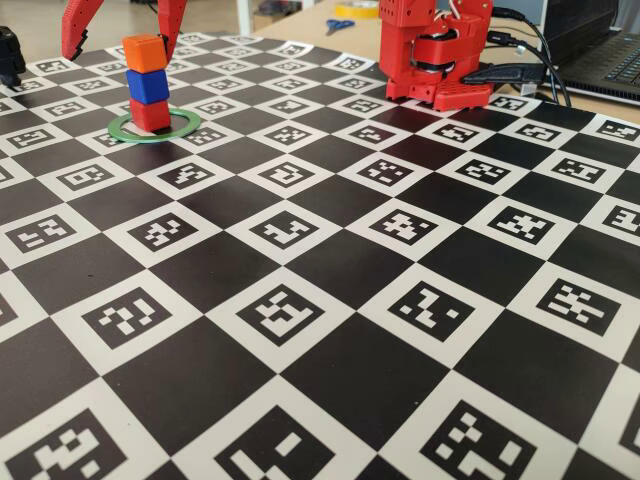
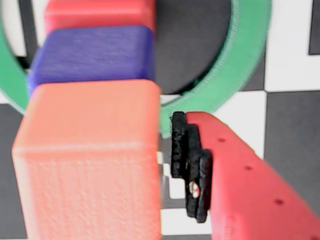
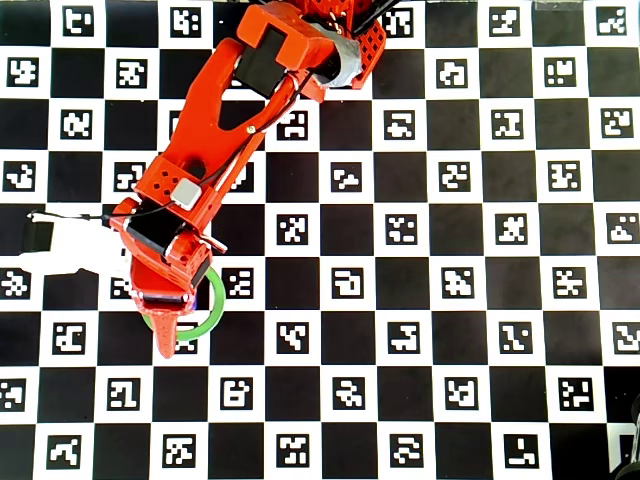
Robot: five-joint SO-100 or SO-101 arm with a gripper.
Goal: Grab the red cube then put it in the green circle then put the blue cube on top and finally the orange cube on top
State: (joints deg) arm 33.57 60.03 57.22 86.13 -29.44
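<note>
The red cube (image 1: pixel 150 114) sits inside the green circle (image 1: pixel 185 128), nearer its left side in the fixed view. The blue cube (image 1: pixel 148 86) rests on it, and the orange cube (image 1: pixel 144 52) tops the stack. My gripper (image 1: pixel 117 48) is open, one red finger on each side of the orange cube. In the wrist view the orange cube (image 2: pixel 90 170) fills the left, with the blue cube (image 2: pixel 95 52) and red cube (image 2: pixel 95 15) beyond it. The black finger pad (image 2: pixel 186 150) stands a small gap away from the orange cube. From overhead my gripper (image 3: pixel 175 335) hides the stack; only part of the green circle (image 3: pixel 215 300) shows.
The arm's red base (image 1: pixel 435 55) stands at the back right of the checkered marker mat (image 1: pixel 330 300). A laptop (image 1: pixel 600 50) and cables lie behind it, and scissors (image 1: pixel 340 25) lie farther back. The white wrist camera mount with a black end is left of the gripper overhead.
</note>
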